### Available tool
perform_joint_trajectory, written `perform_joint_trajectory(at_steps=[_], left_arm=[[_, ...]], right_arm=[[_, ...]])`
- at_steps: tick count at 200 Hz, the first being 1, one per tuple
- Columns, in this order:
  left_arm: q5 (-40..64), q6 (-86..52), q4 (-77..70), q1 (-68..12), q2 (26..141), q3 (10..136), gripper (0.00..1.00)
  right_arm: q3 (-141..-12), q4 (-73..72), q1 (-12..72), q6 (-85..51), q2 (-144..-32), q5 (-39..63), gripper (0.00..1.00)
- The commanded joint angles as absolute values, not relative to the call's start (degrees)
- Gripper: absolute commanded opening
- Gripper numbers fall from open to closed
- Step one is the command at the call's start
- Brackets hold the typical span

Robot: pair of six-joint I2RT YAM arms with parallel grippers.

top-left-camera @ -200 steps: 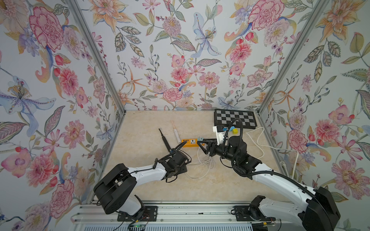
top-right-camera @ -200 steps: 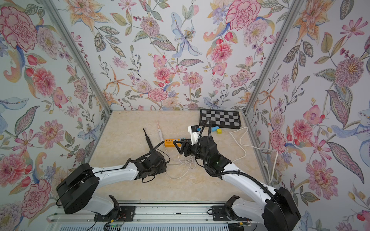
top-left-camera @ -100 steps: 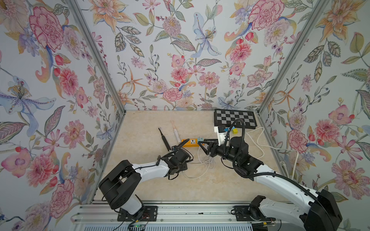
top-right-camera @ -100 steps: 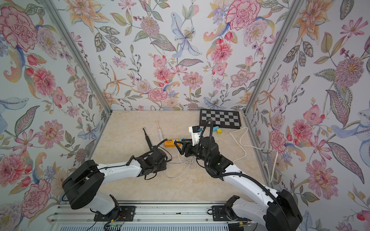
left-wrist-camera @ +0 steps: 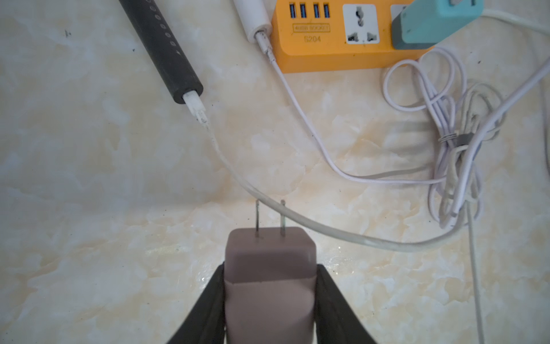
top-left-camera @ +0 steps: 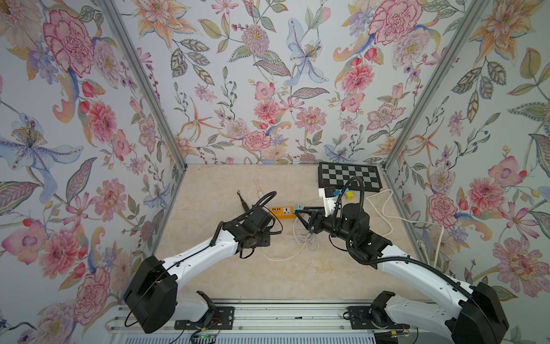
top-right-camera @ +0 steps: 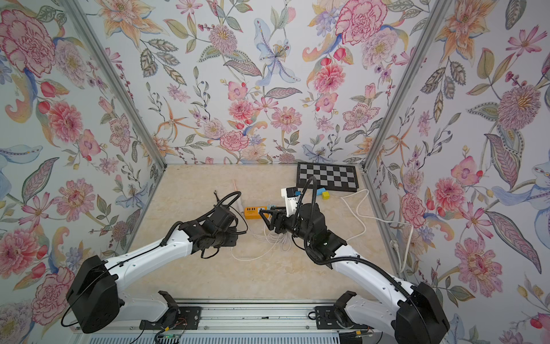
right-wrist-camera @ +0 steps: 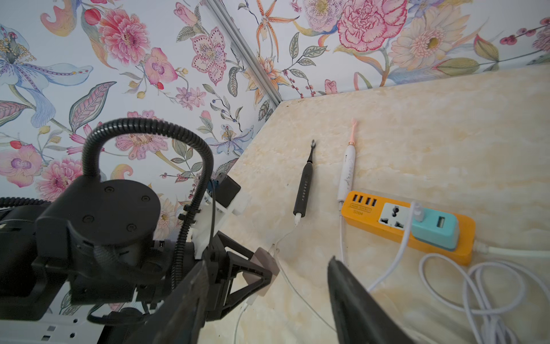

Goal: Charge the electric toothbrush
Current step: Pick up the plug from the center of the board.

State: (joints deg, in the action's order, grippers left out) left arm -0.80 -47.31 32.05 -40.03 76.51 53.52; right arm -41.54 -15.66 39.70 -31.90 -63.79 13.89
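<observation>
Advanced left jaws hold mauve adapter (left-wrist-camera: 269, 268) — two toothbrushes (right-wrist-camera: 303, 184), one strip (left-wrist-camera: 309, 59).

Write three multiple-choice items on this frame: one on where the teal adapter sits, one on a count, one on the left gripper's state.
1. Where is the teal adapter?
A. Lying loose
B. Plugged into the orange power strip
C. Held in a gripper

2. How many USB ports sit in a row on the strip?
A. Two
B. Four
C. Six

3. What is the left gripper doing?
A. Open and empty
B. Shut on nothing
C. Shut on the grey two-prong plug

Answers:
1 B: both wrist views show it seated in the strip's face.
2 B: four blue ports stand side by side at one end.
3 C: in the left wrist view both fingers press the plug's sides, prongs pointing outward.
</observation>
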Motion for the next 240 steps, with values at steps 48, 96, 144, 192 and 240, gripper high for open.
perform_joint_trajectory(at_steps=[48,96,144,192,240], left_arm=[[24.25,-70.88,-2.74,-30.41,71.19,49.87,0.02],[12.38,-48.99,31.29,-29.47,75.87,57.79,0.0],[2.93,-41.5,47.94,-28.83,74.89,53.5,0.0],[9.4,-42.88,54.43,-27.02,73.37,53.64,0.0],[20.13,-58.76,30.82,-25.99,70.48,56.86,0.0]], right_arm=[[-43.3,-19.6,39.94,-31.84,-65.34,17.22,0.67],[-45.19,-13.05,39.72,-32.03,-66.11,15.78,0.66],[-46.06,-11.83,39.67,-32.22,-66.42,16.17,0.67],[-47.74,-9.28,39.62,-31.24,-66.19,16.22,0.66],[-45.53,-17.85,40.21,-29.91,-68.04,20.77,0.65]])
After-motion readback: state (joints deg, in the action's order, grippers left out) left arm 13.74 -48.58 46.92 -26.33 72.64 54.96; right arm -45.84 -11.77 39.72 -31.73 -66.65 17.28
